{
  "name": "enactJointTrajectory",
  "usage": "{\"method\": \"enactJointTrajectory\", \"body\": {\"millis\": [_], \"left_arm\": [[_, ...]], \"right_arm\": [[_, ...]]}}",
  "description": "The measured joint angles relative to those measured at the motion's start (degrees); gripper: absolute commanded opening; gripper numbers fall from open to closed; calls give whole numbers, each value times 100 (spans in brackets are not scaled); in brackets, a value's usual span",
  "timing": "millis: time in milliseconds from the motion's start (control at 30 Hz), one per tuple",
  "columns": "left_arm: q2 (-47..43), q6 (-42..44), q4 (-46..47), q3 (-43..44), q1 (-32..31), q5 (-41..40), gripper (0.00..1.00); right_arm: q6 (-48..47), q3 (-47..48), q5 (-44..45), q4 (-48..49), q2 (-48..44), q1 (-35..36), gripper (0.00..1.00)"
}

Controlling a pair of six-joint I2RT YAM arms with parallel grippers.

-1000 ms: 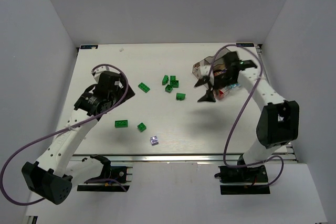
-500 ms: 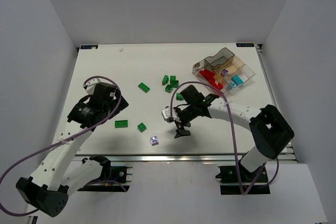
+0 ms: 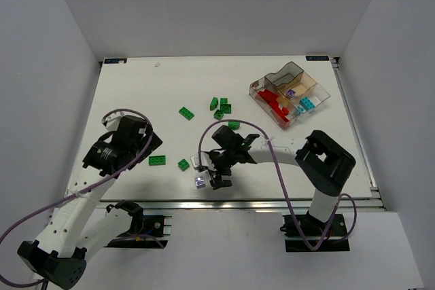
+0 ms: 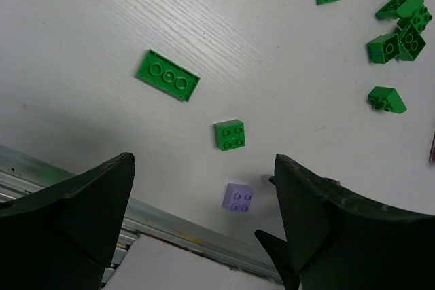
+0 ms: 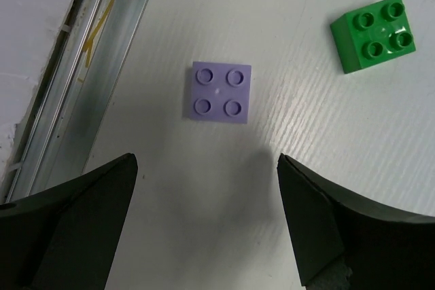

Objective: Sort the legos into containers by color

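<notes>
1. Here the pale purple brick (image 5: 219, 92) lies studs up on the table (image 3: 136, 86), near its front edge and well apart from the tray (image 3: 282, 73).
2. The right gripper (image 5: 206, 168) hangs near it with jaws spread wide and empty. The left gripper (image 4: 204, 161) is spread too and holds nothing.
3. The brick is probably light, stiff and smooth, so I would pinch two opposite flat sides, not the studs.
4. The right wrist view shows its four studs and the metal rail (image 5: 102, 45). Only the top view shows the tray, with red pieces (image 3: 275, 103) inside.
</notes>
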Motion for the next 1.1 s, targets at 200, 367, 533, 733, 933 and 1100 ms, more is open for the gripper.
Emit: {"method": "enactJointTrajectory", "body": {"millis": [200,367,533,733,933,1100], "left_arm": [[-227,-330,-85,-273,0,-13,91],[-260,-601,-63,-492,0,-13,89],[-254,-789,-42,-702,0,26,89],[-251,-981,24,-798,0,42,86],[-120,-1270,291,-1263,0,57,86],[192,-1534,629,-1611,0,98,88]], "right_arm": [[243,81,267,330,289,258,85],[431,197,385,640,459,396,79],[575,214,472,931,520,463,57],[647,214,479,1086,551,476,8],[791,164,501,907,378,254,0],[1325,125,612,673,-551,-822,0]]}}
